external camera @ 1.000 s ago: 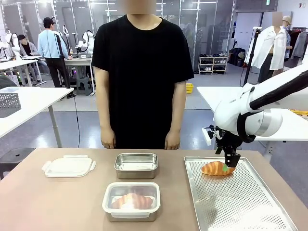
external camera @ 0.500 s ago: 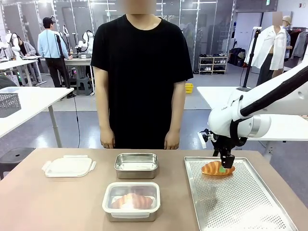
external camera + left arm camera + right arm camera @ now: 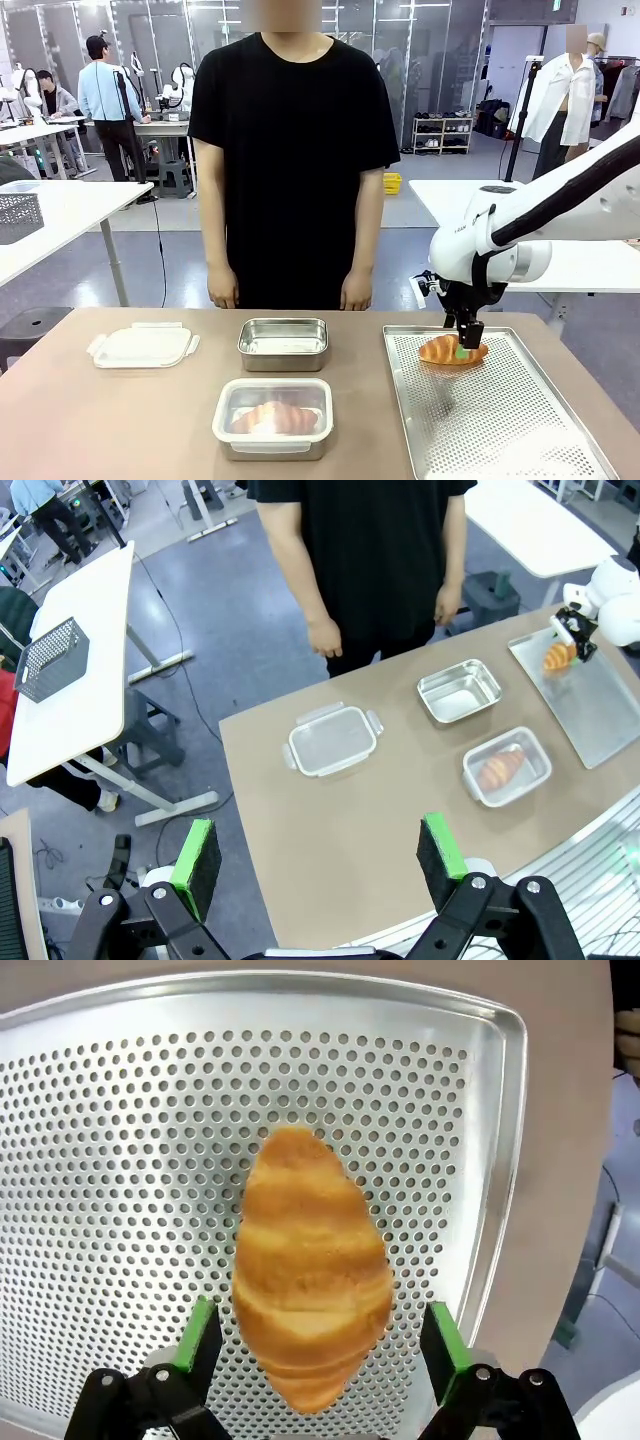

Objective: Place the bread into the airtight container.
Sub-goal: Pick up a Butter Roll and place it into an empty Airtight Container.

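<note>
A golden croissant, the bread [image 3: 450, 350] [image 3: 310, 1270], lies on the perforated metal tray [image 3: 510, 410] at the table's right. My right gripper [image 3: 466, 342] [image 3: 318, 1345] stands open directly over it, one green pad on each side, neither touching the crust. A second croissant [image 3: 272, 416] rests inside the near airtight container [image 3: 273, 417] [image 3: 507, 767], which has its lid on. My left gripper [image 3: 318, 855] hangs open high above the table with nothing between its fingers.
An empty steel container [image 3: 284, 343] sits behind the filled one. A clear plastic lid [image 3: 142, 344] lies at the left. A person in a black shirt stands at the far edge, hands [image 3: 224, 296] down at their sides. Bare table lies at front left.
My right gripper has shifted left and lowered from beside the croissant's right end to straddle it. The bread and containers have not moved.
</note>
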